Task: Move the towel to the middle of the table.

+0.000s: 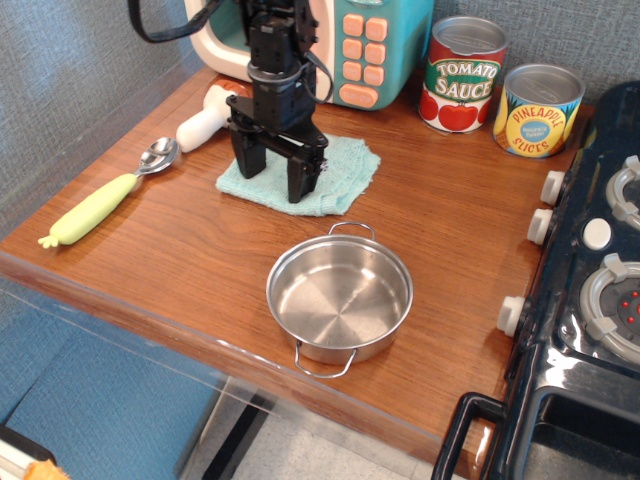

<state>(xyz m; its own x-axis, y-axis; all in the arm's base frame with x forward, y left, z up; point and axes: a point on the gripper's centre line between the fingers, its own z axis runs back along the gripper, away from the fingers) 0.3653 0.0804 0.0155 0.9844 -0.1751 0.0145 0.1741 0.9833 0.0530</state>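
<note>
Pressing its spread pincer (pixel 273 172) on the towel (pixel 300 175), the arm risks bunching the cloth or shoving it against the mushroom (pixel 212 115) at ten o'clock on the tabletop (pixel 190 260).

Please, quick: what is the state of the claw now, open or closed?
Claw: open, fingers spread, tips down on the towel; not gripping it.

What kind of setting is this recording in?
Most likely a toy kitchen mock-up: a brown wood-grain table with a black toy stove, a pastel toy microwave, play food cans and a small steel pan.
</note>
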